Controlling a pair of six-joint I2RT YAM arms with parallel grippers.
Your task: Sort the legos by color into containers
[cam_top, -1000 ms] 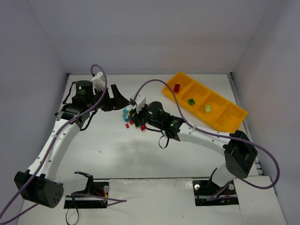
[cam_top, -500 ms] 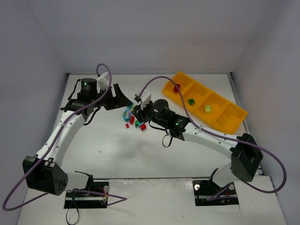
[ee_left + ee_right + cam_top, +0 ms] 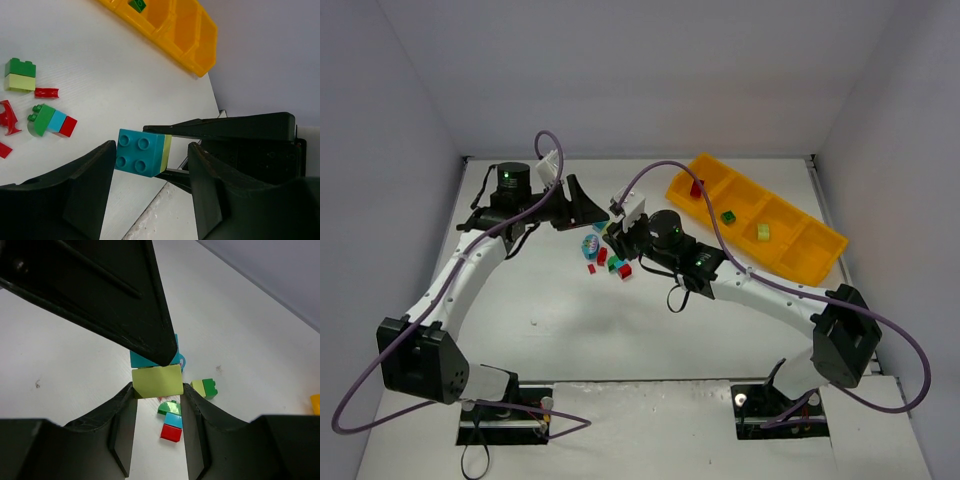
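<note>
My right gripper (image 3: pixel 157 390) is shut on a pale yellow-green brick (image 3: pixel 156 381) that is stuck to a teal brick (image 3: pixel 142 360), held above the table. In the left wrist view that teal brick (image 3: pixel 141 152) sits between my left gripper's (image 3: pixel 152 150) open fingers. It lies close to one finger, with a gap at the other. In the top view both grippers, left (image 3: pixel 590 212) and right (image 3: pixel 611 232), meet over the loose legos (image 3: pixel 610 262). The orange-yellow tray (image 3: pixel 790 255) holds a red brick (image 3: pixel 697 187), a green brick (image 3: pixel 728 216) and a yellow-green brick (image 3: pixel 763 231), each in its own compartment.
Loose on the table lie a green and yellow-green pair (image 3: pixel 20 75), a red curved piece (image 3: pixel 46 92) and a green-teal-red stack (image 3: pixel 51 121). A round teal piece (image 3: pixel 590 243) lies below the grippers. Grey walls close in the table on three sides.
My left arm has swung right toward the right gripper, and its jaws have narrowed around the teal brick. The right gripper has kept its grip and shifted slightly right.
</note>
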